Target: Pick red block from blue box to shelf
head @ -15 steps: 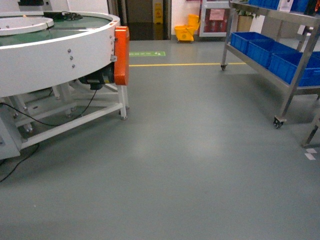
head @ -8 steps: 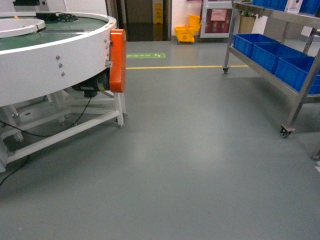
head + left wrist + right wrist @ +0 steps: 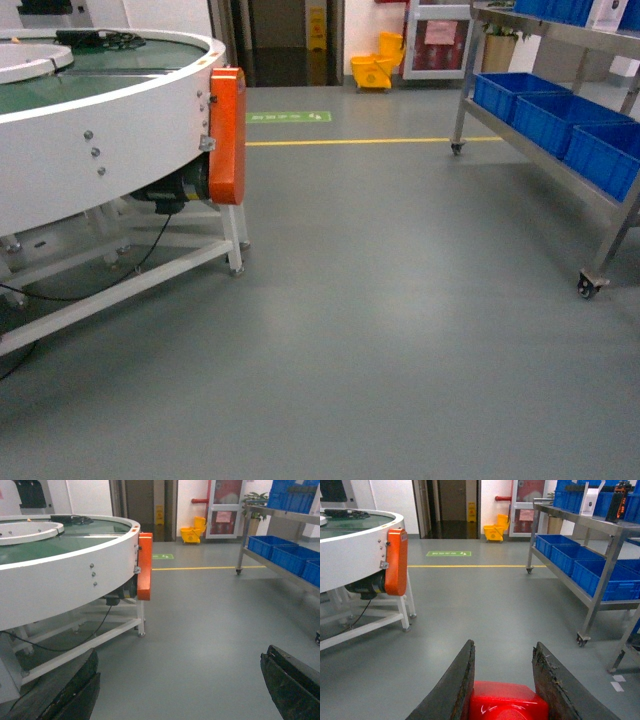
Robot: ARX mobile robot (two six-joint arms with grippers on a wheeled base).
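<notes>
In the right wrist view my right gripper (image 3: 503, 645) is shut on the glossy red block (image 3: 507, 700), which sits deep between the two dark fingers above the grey floor. The steel shelf (image 3: 600, 526) stands ahead on the right on castor wheels; it also shows in the head view as the shelf (image 3: 560, 32) at the right edge. The left wrist view has my left gripper (image 3: 182, 652) open wide with only floor between its fingers, and the shelf (image 3: 280, 515) far right. The blue box is out of view. Neither gripper appears in the head view.
A white round conveyor table (image 3: 110, 130) with an orange motor cover (image 3: 227, 135) fills the left side. Dark blue crates (image 3: 545, 105) sit on the shelf's lower tier. A yellow floor line (image 3: 370, 141), a yellow mop bucket (image 3: 372, 68) and a dark doorway (image 3: 285, 45) lie ahead.
The head view has advanced over the floor: the conveyor table slid left, and the shelf and its castor slid right and lower in the frame.
</notes>
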